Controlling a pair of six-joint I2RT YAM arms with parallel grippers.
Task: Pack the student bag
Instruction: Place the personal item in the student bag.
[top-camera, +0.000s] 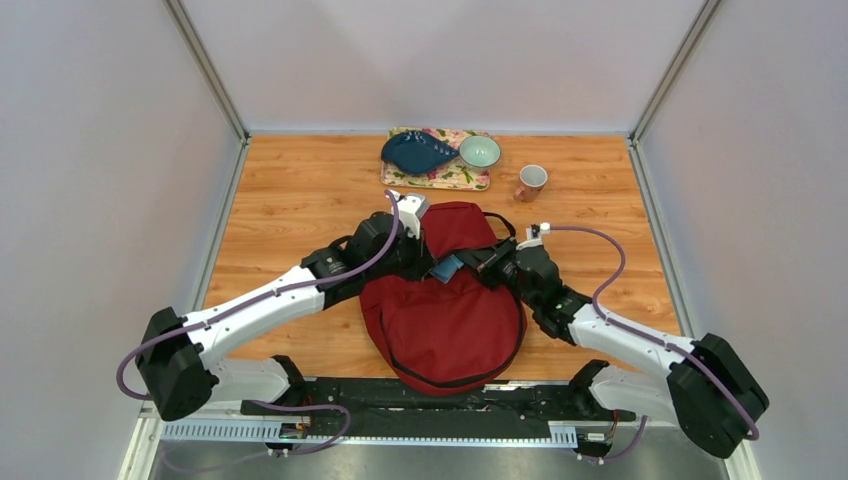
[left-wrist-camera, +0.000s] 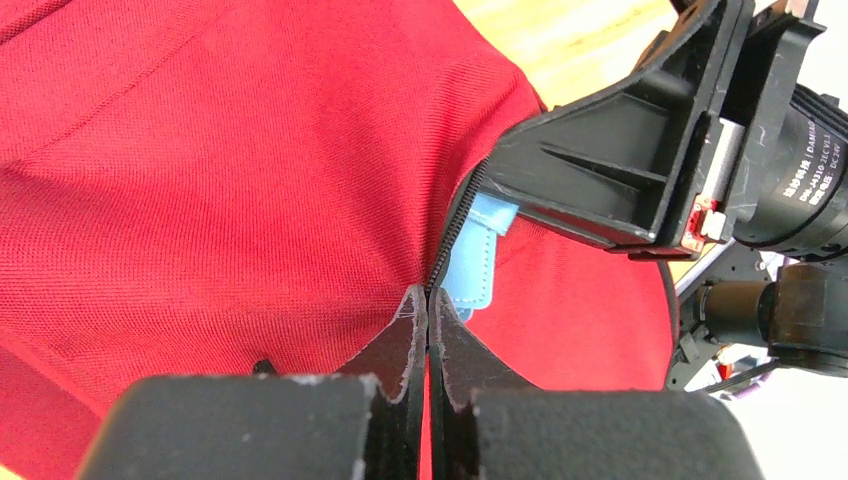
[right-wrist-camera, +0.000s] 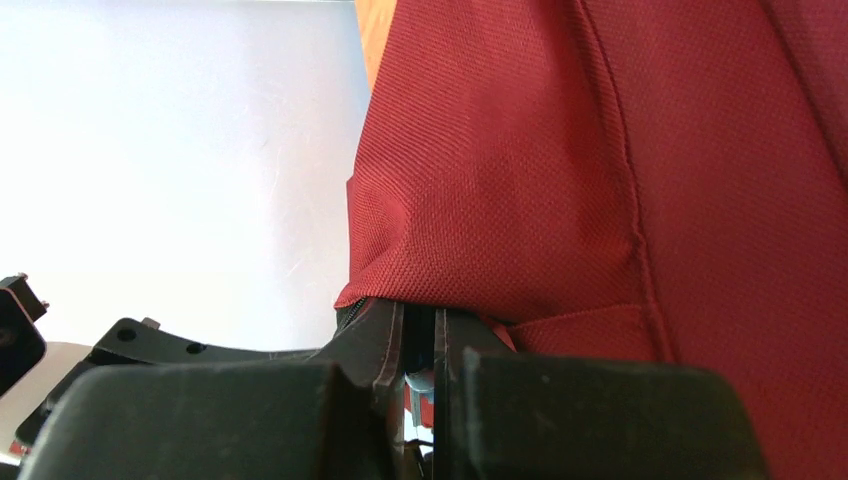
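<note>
Top external: one student bag (top-camera: 445, 320)

Overhead wide; both wrist close-ups on student bag (top-camera: 445, 320)

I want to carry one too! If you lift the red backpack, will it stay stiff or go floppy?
Probably floppy: the student bag is woven cloth, lying slumped, and it puckers where the right gripper pinches it. Likely light too, though it looks quite bulky. The rough weave should not slip much.
</note>
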